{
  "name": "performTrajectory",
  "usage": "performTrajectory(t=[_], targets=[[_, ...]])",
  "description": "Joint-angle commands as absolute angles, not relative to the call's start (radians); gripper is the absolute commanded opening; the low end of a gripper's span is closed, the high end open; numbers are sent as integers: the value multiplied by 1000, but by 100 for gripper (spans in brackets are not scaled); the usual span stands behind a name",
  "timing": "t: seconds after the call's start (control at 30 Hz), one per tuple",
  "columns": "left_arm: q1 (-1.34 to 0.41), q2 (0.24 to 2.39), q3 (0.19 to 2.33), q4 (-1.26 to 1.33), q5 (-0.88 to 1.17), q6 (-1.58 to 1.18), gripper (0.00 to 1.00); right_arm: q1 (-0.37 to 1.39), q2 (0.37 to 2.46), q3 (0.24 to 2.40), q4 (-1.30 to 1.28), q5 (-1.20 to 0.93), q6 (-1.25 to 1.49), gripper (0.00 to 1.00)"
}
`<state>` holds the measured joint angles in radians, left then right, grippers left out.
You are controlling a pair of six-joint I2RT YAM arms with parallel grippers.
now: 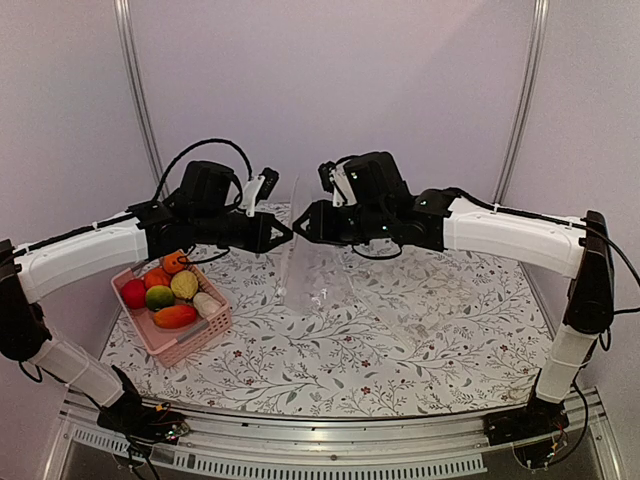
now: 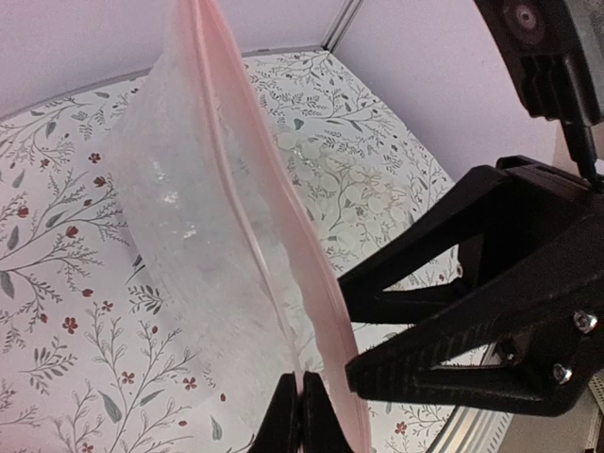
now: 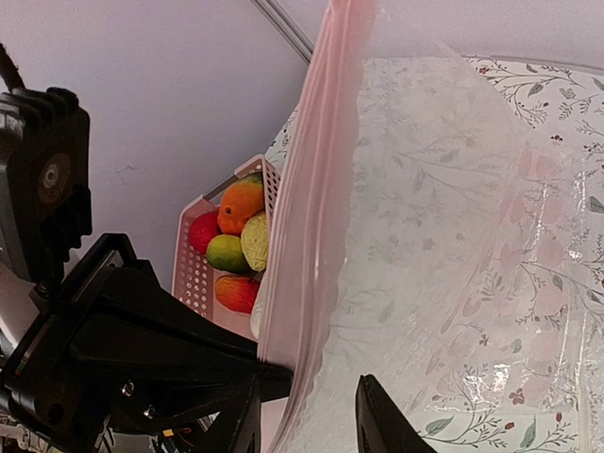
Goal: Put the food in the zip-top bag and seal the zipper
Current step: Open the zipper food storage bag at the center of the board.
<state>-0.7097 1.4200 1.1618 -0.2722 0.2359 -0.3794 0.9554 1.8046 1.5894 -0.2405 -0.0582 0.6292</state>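
Grip detail at the mouth of the zip-top bag [image 3: 444, 236]: your left gripper [image 2: 300, 415] is fully closed and pinches the zipper [image 3: 321, 189], the pinkish strip along the bag's rim. Your right gripper [image 3: 309, 392] faces it from the right with its jaws partly apart. The same strip passes between its fingers, which have not closed on it. You see the zipper standing nearly upright above the middle of the floral table [image 1: 400, 350], its long axis running upward from the pinch point. The bag's body hangs from it and trails down to the right onto the tabletop. Food [image 1: 165, 290] lies in the pink basket [image 1: 190, 345] at the near left, well apart from the bag.
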Motion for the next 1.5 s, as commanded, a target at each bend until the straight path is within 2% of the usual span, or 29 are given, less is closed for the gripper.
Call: performTrajectory(t=[0.0,0.5,0.57,0.7,0.83,1.17,1.47], targets=[[-725,1432,1150,-256,245,-385,0,963,1832,1619,-275,-7,631,32],[-729,1438,1150,-255,245,-381,0,976,1890,1691,-379,102,586,27],[-730,1440,1150,-256,246,-381,0,976,1896,1695,-382,101,587,24],[-730,1444,1152,-261,229,-378,0,979,1901,1698,-387,112,587,11],[-730,1434,1155,-301,123,-372,0,983,1880,1687,-399,167,578,0],[-729,1411,1154,-358,-129,-379,0,992,1781,1651,-429,274,538,0],[-724,1414,1151,-354,-152,-386,0,1016,1732,1651,-462,345,495,0]])
